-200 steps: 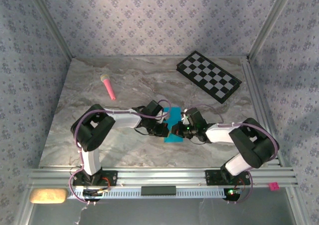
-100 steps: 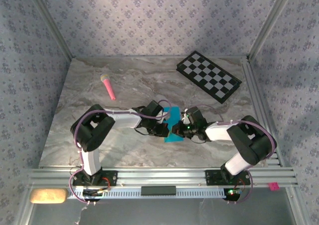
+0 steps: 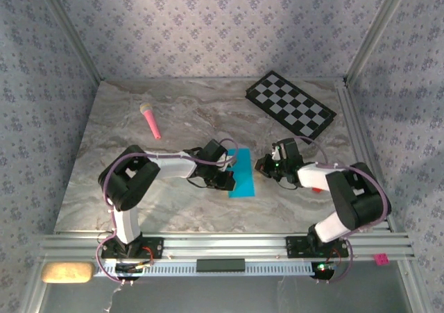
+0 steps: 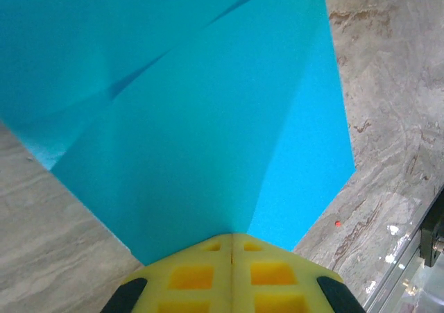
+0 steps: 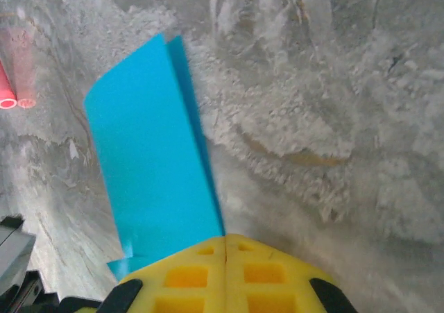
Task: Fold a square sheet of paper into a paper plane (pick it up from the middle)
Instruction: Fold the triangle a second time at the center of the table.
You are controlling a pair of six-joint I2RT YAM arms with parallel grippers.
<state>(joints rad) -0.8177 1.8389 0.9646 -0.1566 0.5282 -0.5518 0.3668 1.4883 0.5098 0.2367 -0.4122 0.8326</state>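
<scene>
Showing one sheet (image 3: pixel 243 174), one checkerboard (image 3: pixel 291 106), one stick (image 3: pixel 150 121)

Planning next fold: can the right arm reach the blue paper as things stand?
Probably yes: right gripper sits just beside the paper, nothing between them; left gripper holds the opposite edge.

Floral-papered walls (image 3: pixel 208 21), marble tabletop (image 3: pixel 125 119)
</scene>
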